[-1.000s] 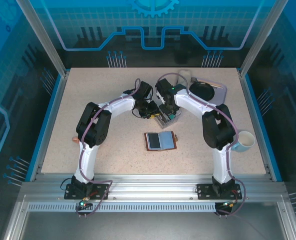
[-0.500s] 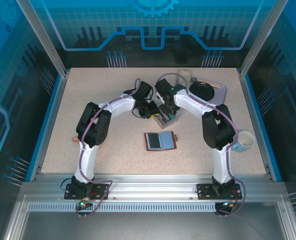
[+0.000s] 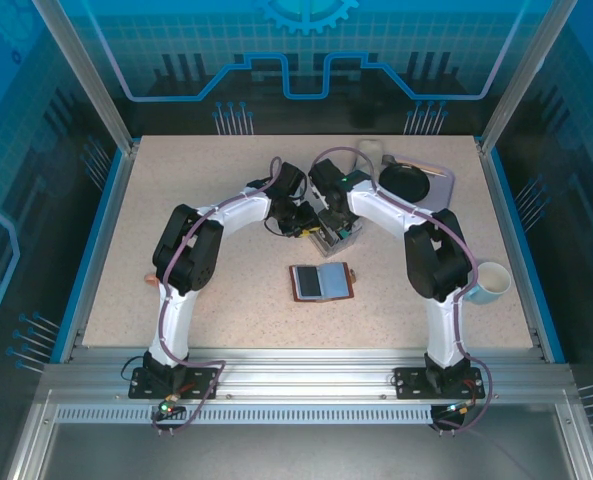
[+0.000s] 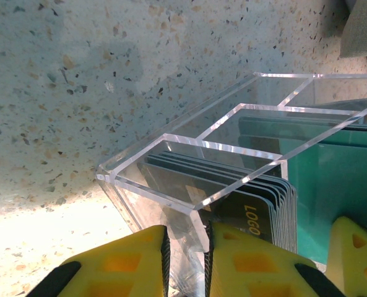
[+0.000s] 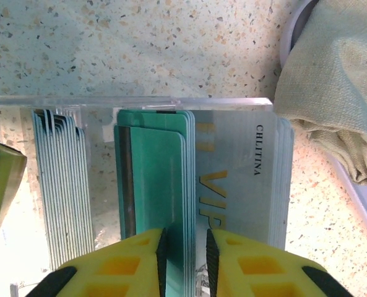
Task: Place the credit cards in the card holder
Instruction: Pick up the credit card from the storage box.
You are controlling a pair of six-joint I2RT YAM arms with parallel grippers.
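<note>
Nearest you, the card holder [image 3: 322, 282] lies open and flat on the counter [image 3: 246, 310]: brown leather rim, teal-grey pockets facing up, apart from both tools. A white mug [image 3: 488, 283] sits well off to its right. Just beyond the holder, both tools meet at a clear stand [image 3: 334, 236]. The credit cards [image 5: 152, 173] stand on edge in its compartments: a grey stack [image 4: 251, 213] with "LOGO" print, then a teal bunch, then pale grey cards [image 5: 245, 179] marked "VIP". Your left tool [image 4: 186, 263] is clamped on the stand's clear wall, a yellow pad on either side of it. Your right tool [image 5: 184, 260] is partly open around the edge of a teal card [image 5: 171, 210], which sits down in the stand among the other teal ones. Farther off, a beige cloth [image 5: 332, 80] lies just beside the stand's pale-card end.
</note>
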